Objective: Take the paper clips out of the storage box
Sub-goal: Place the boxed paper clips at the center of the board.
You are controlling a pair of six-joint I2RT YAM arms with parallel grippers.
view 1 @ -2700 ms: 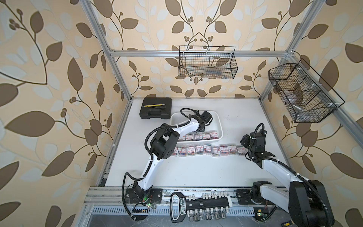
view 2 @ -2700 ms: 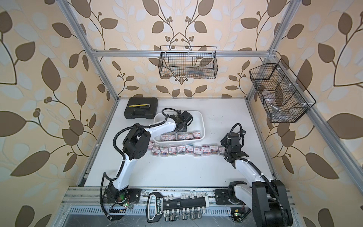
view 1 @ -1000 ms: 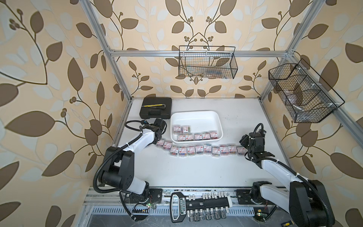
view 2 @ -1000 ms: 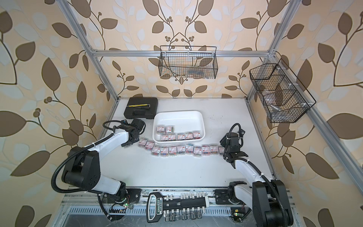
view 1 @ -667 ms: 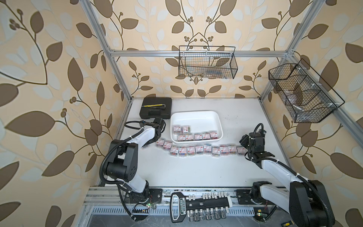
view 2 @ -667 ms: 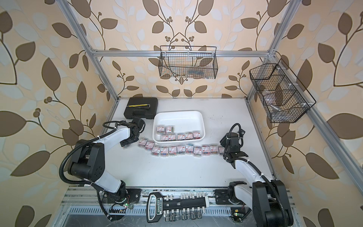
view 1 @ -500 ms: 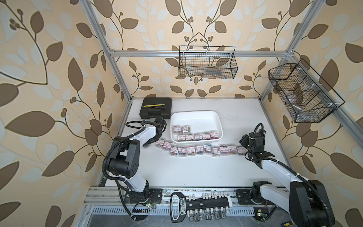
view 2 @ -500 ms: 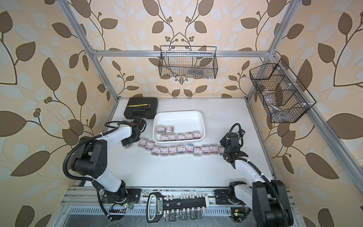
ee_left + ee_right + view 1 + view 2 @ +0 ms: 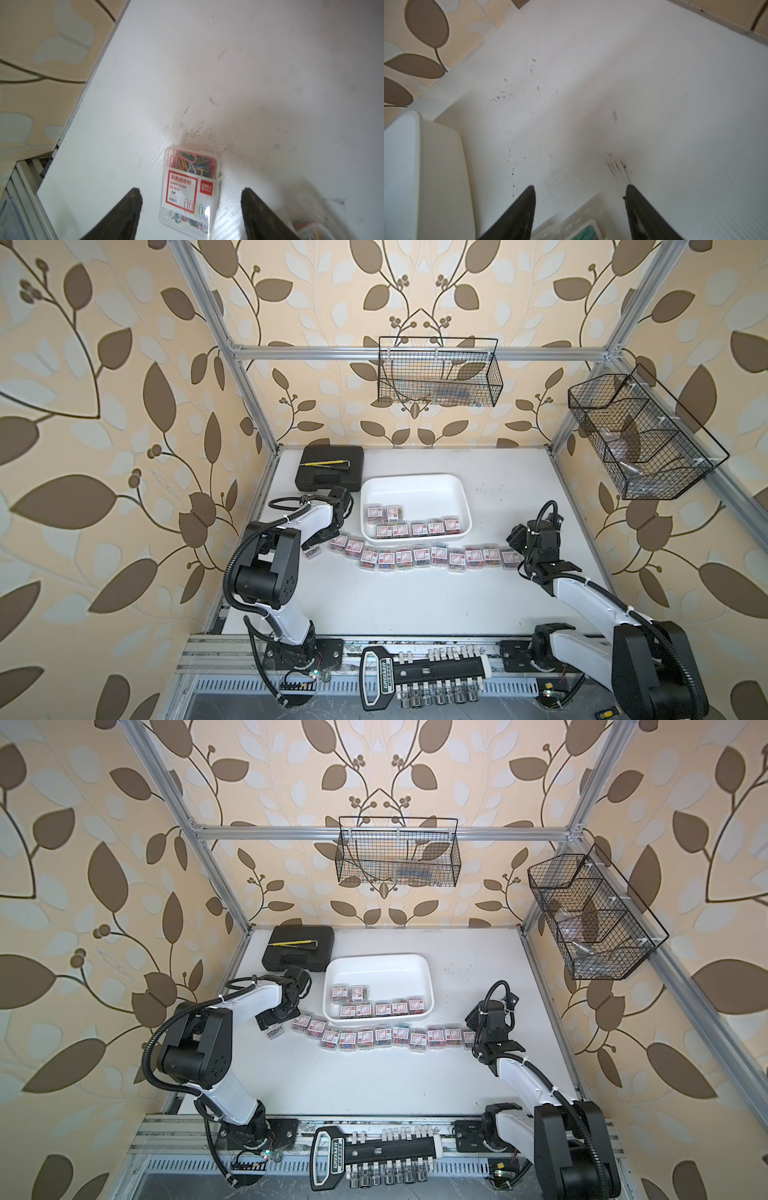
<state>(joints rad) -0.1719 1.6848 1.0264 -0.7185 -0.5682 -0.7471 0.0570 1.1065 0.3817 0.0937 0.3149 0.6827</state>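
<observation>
The white storage box (image 9: 415,489) sits mid-table and also shows in the right wrist view (image 9: 400,166). Several clear boxes of paper clips (image 9: 415,527) lie along its near side. A long row of these boxes (image 9: 415,558) lies on the table in front of it. At the row's left end, one box (image 9: 190,182) lies flat on the table between the fingers of my left gripper (image 9: 191,190), which is open with a gap on each side (image 9: 311,548). My right gripper (image 9: 580,186) is open low over the row's right-end box (image 9: 510,558), not closed on it.
A black hard case (image 9: 330,472) lies at the back left, close behind my left wrist. Two black wire baskets hang on the back wall (image 9: 438,377) and the right wall (image 9: 640,439). A socket tool rail (image 9: 424,672) lies along the front edge.
My left arm carried a box from the storage box to the row's left end, then its jaws opened and let the box go on the table. The right arm has not moved.
</observation>
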